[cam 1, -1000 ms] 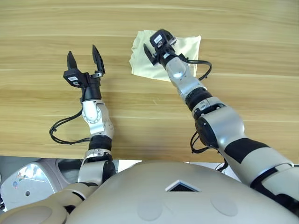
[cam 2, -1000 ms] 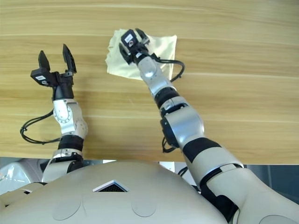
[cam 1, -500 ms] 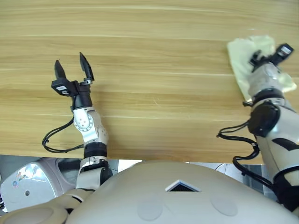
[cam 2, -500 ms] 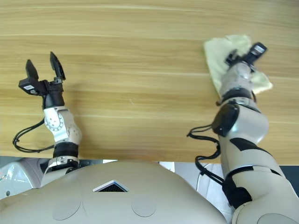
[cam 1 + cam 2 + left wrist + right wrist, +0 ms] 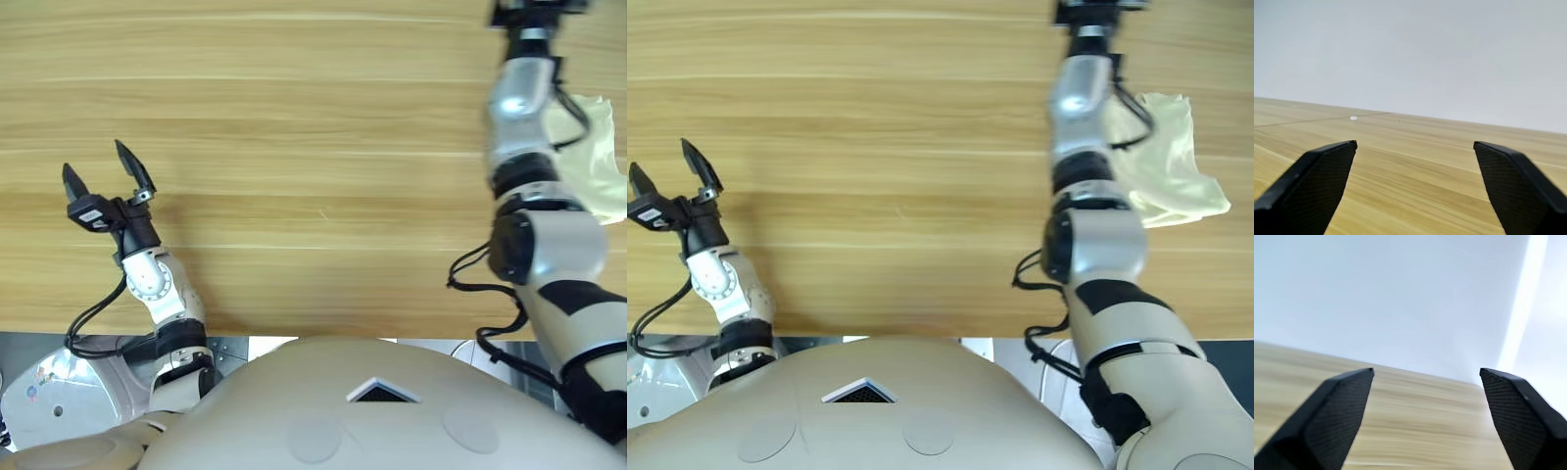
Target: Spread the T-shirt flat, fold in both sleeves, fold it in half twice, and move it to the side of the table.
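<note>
The folded pale-yellow T-shirt lies at the table's right side, beside the outstretched right arm and short of the right gripper, which the wrist view shows spread wide and empty. The left gripper, likewise agape and empty, hovers well apart.

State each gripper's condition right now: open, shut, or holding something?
Left gripper: open, holding nothing.
Right gripper: open, holding nothing; the T-shirt lies on the table.
</note>
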You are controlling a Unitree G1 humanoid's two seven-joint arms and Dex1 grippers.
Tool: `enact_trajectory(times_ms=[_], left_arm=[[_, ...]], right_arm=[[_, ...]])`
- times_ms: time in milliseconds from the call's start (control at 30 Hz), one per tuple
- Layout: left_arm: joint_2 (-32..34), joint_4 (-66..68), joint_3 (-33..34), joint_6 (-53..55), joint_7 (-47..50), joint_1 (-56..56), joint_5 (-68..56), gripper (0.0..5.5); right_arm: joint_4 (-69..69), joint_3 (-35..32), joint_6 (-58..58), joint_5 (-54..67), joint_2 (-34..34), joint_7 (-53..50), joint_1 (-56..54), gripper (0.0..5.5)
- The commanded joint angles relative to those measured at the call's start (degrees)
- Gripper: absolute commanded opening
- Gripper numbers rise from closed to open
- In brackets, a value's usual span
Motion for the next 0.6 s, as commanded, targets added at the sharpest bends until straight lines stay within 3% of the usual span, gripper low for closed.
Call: enact_trajectory(times_ms=[33,133,267,433,533,600], left_arm=[[0.71,7.52,-1.87,3.26,3.89,-8.72,4.14,4.44],[2.15,12.08,-1.56,2.31,8.5,-8.49,7.88,4.44],[2.33,16.09,-2.65,0.37,12.45,-6.96,11.12,4.44],[0.84,15.33,-6.66,-0.22,14.49,-5.93,14.73,4.44],[-0.79,19.54,-12.93,1.79,13.14,-12.07,18.84,4.44],[-2.1,23.18,-17.43,2.26,12.65,-15.86,22.16,4.09]], right_arm=[[3.75,11.63,2.31,-9.13,13.94,-1.39,2.31,4.0],[8.04,19.01,6.68,-16.07,15.82,-2.35,5.34,4.0],[8.35,20.09,6.18,-15.55,15.41,-0.15,7.41,4.0],[6.74,13.07,5.86,-7.52,12.96,1.8,9.11,4.0],[3.04,8.25,2.13,-3.39,7.71,-1.35,12.54,4.0],[1.02,6.25,1.03,-2.31,4.8,-2.72,15.3,4.0]])
